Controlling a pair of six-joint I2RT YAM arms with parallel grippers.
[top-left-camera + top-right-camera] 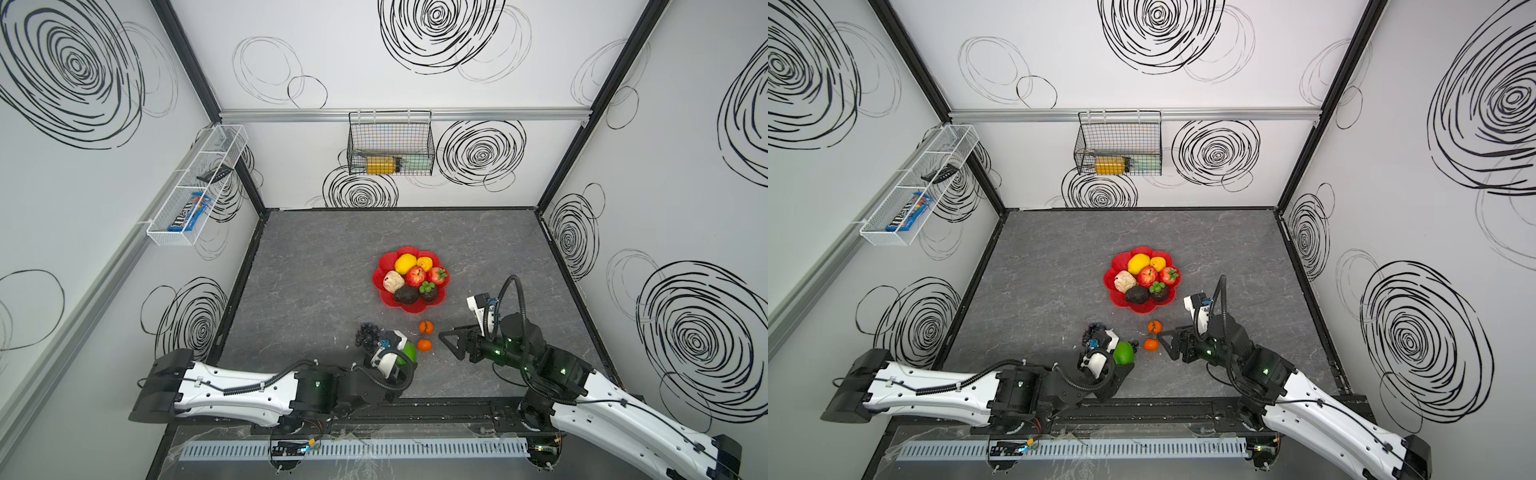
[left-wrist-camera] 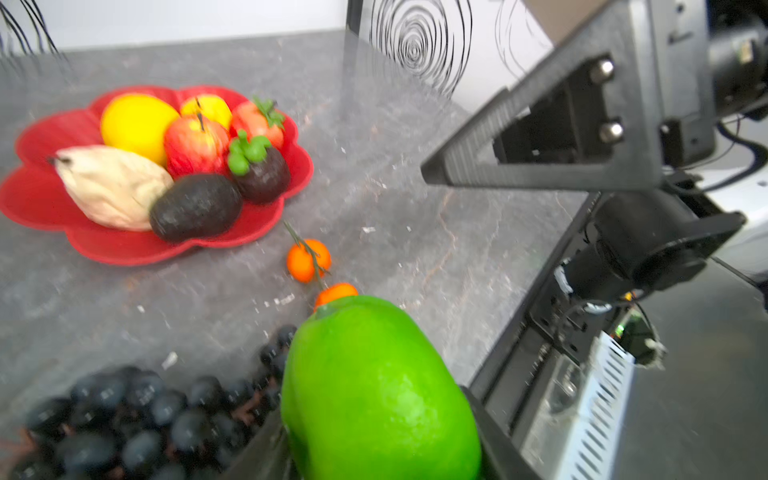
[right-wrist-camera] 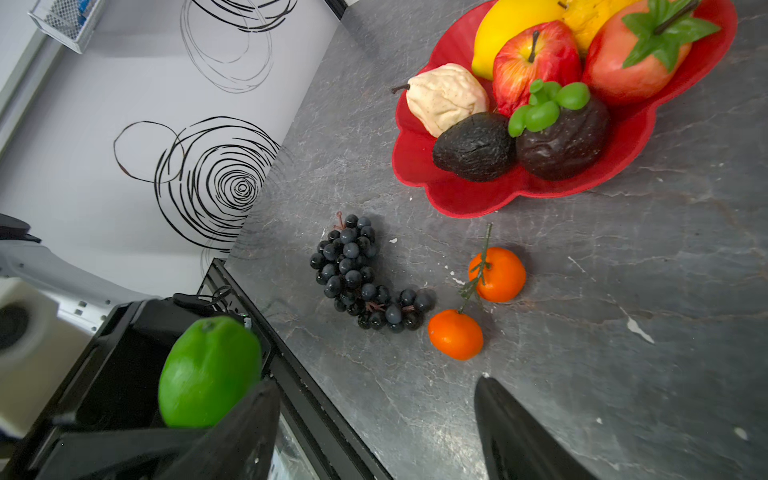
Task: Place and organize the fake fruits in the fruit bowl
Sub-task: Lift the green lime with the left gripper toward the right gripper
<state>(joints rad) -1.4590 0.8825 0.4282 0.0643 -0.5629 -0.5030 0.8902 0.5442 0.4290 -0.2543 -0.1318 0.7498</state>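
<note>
Pinching the green fruit in my left fingers near the bowl, right fingers spread empty, I am getting partway: seven fruits are sitting inside it, grapes and two oranges are lying outside.

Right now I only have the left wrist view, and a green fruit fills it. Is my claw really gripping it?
Observer: Yes. The right wrist view shows the green fruit from the side, held in the left claw.
Operator: Is the right claw carrying anything?
Observer: No. Its own camera shows the right claw open, with only bare table under the gap.
Operator: The grapes run off my frame. Are they snagged on me?
Observer: No. The grapes lie free on the table in a curved bunch, one end near an orange.
</note>
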